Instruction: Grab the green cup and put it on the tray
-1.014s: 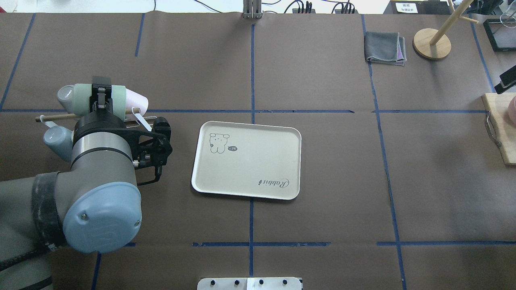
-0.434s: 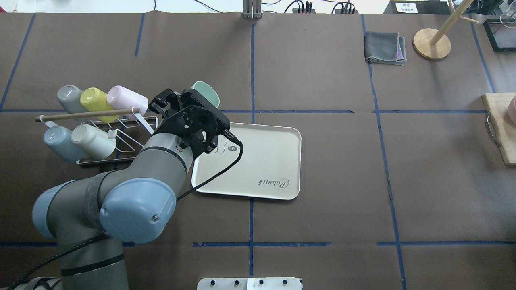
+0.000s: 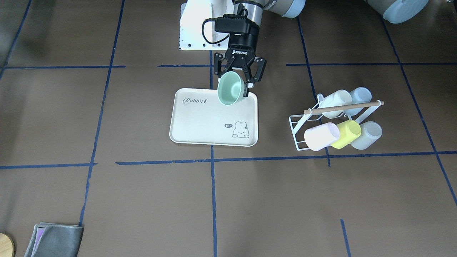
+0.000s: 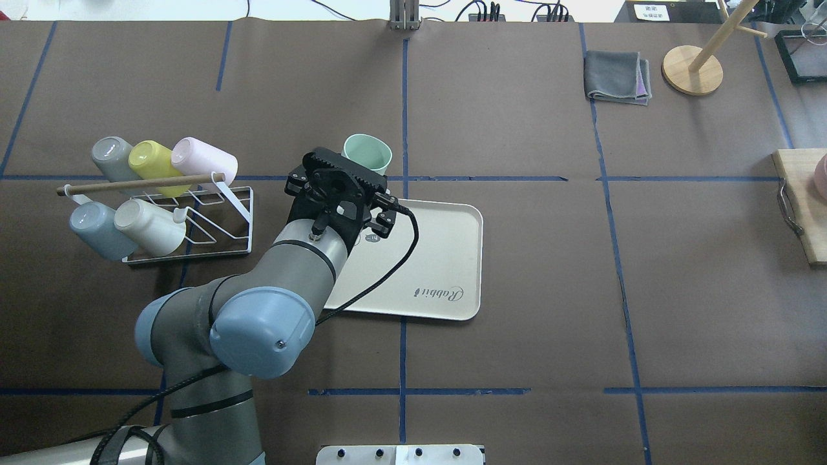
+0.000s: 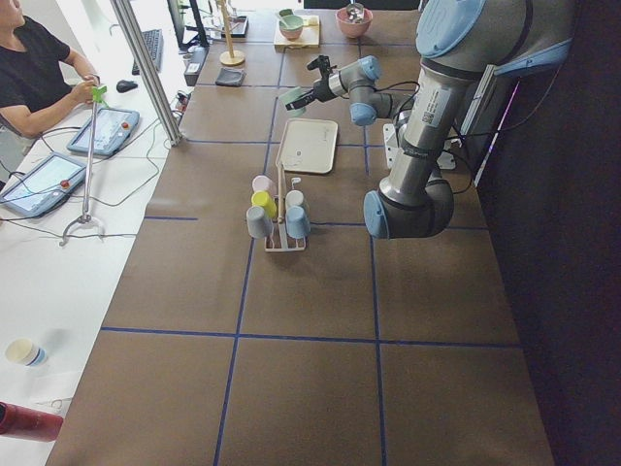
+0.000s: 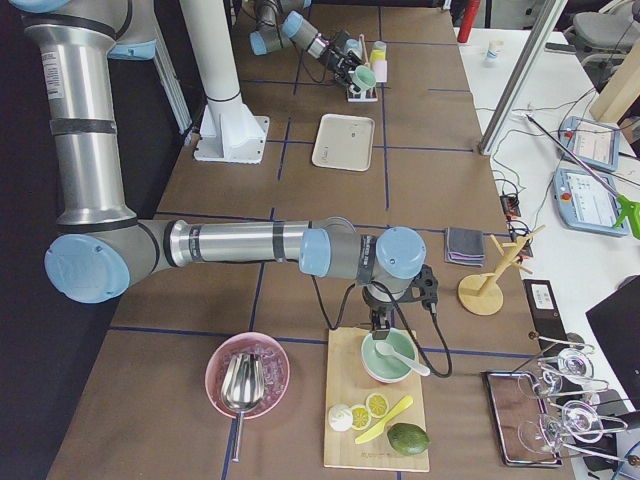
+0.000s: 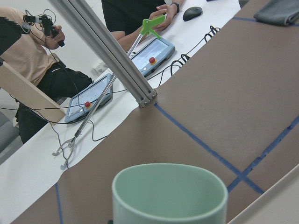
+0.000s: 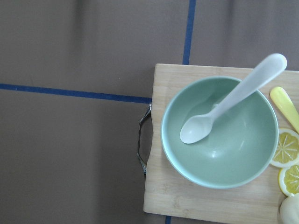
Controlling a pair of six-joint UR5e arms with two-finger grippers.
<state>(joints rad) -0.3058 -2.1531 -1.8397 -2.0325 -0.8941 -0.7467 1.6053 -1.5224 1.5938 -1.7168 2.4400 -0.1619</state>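
My left gripper is shut on the green cup, a pale mint tumbler. It holds the cup in the air, tilted with its mouth toward the front camera, at the tray's edge farthest from the robot. In the overhead view the cup shows just past the wrist, by the cream tray. The cup's rim fills the bottom of the left wrist view. My right gripper hangs over a cutting board far to the right; it is open.
A white wire rack with several cups lying on it stands left of the tray. A green bowl with a spoon sits on the wooden cutting board. A folded grey cloth and a wooden stand are at the far right.
My left gripper pulled the green cup off the rack and carried it right to the tray's edge. The cup turned from lying sideways to mouth tilted upward.
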